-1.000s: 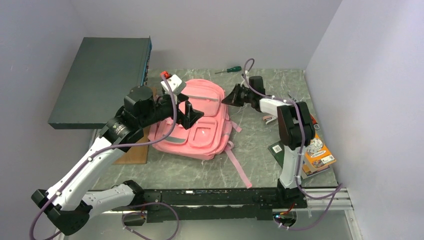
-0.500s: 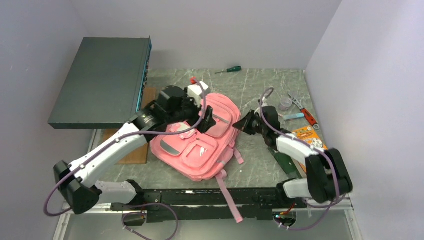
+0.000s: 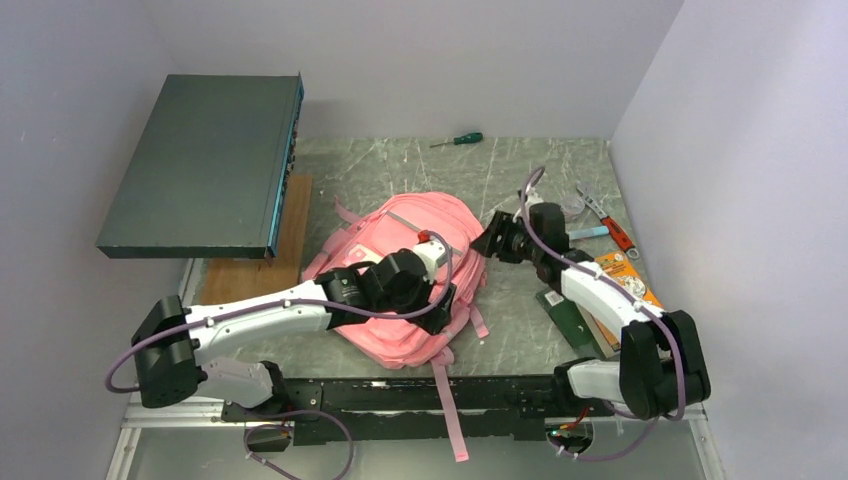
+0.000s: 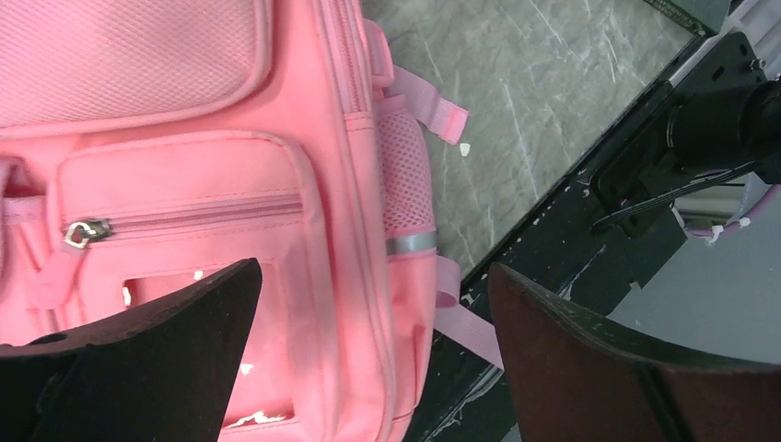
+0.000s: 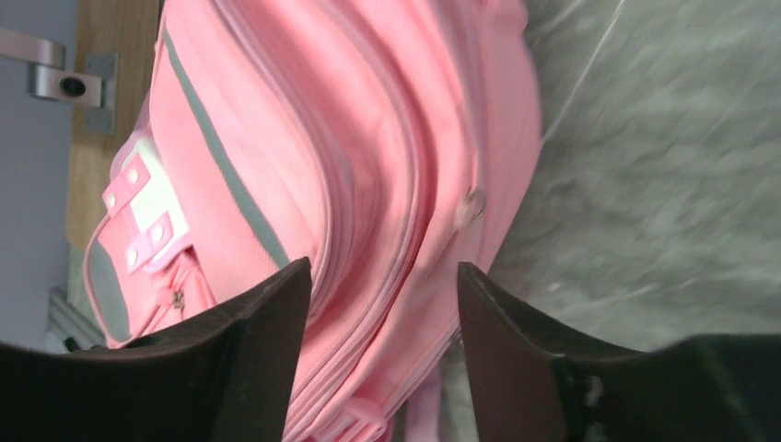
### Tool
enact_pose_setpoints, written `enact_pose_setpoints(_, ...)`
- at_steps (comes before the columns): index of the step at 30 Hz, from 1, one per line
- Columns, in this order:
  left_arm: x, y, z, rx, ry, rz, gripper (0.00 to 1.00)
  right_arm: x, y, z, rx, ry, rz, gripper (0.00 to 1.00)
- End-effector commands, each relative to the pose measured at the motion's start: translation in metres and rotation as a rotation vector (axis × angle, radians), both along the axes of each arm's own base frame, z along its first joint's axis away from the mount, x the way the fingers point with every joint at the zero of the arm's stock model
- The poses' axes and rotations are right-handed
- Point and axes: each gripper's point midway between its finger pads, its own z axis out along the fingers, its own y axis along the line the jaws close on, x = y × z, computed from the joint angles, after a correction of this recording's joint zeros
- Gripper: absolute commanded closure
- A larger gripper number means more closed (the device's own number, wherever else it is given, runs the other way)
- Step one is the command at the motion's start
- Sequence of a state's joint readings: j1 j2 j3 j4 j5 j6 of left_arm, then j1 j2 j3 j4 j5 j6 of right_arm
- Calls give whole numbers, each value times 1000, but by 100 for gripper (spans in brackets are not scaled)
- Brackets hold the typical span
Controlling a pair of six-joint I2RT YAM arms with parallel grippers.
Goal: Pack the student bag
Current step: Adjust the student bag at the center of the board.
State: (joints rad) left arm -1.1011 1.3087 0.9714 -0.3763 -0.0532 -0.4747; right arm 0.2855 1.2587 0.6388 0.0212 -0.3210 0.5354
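Note:
The student bag (image 3: pixel 398 228), a soft pink backpack, lies flat in the middle of the table with one strap (image 3: pixel 447 405) trailing over the near rail. My left gripper (image 3: pixel 443 303) hovers over the bag's near right corner. In the left wrist view it (image 4: pixel 373 272) stands wide open above the bag (image 4: pixel 184 138), its zipped front pocket and mesh side pocket, with nothing between its fingers. My right gripper (image 3: pixel 489 240) sits at the bag's right edge. In the right wrist view it (image 5: pixel 382 269) is open, with the bag's (image 5: pixel 322 138) zipper seams showing in the gap.
A large dark flat box (image 3: pixel 200 160) sits raised at the back left, above a wooden board (image 3: pixel 255 290). A green-handled screwdriver (image 3: pixel 458 140) lies at the back. At the right are a red-handled wrench (image 3: pixel 610 225), an orange book (image 3: pixel 628 290) and a dark green booklet (image 3: pixel 560 305).
The right gripper has opened from shut. The bag has slid and turned toward the near edge. My left arm swung from the bag's far side down to its near right corner.

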Motion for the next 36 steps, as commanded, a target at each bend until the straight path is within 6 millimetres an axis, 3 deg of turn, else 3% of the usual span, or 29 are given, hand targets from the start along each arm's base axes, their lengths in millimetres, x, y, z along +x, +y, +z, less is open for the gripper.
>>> enact_pose_setpoints(1,-7,-19,3,-29,27,41,1,29,-11,32,-17,-89,45,31)
enact_pose_setpoints(5,-19,-25,-10,-28,89,-8,1,55,-1,48,-14,-98,93,16)
enact_pose_setpoints(11,-17,-27,-32,75,112,-31,1,97,-3,13,-71,18,115,10)
enact_pose_setpoints(15,-13,-21,-61,151,158,12,4,105,11,-2,14,78,159,13)
enact_pose_setpoints(18,2,-9,-81,201,176,77,5,98,27,-6,123,91,209,29)
enact_pose_setpoints(20,12,1,-94,230,197,121,6,93,27,-14,149,112,197,43)
enact_pose_setpoints(24,37,23,-112,295,216,209,6,70,21,-17,237,141,173,85)
enact_pose_setpoints(26,53,31,-115,310,216,248,6,50,17,-23,280,172,153,96)
enact_pose_setpoints(28,68,37,-117,310,221,273,6,31,15,-27,291,185,148,100)
enact_pose_setpoints(36,142,52,-107,337,174,403,4,-51,13,-42,235,203,132,99)
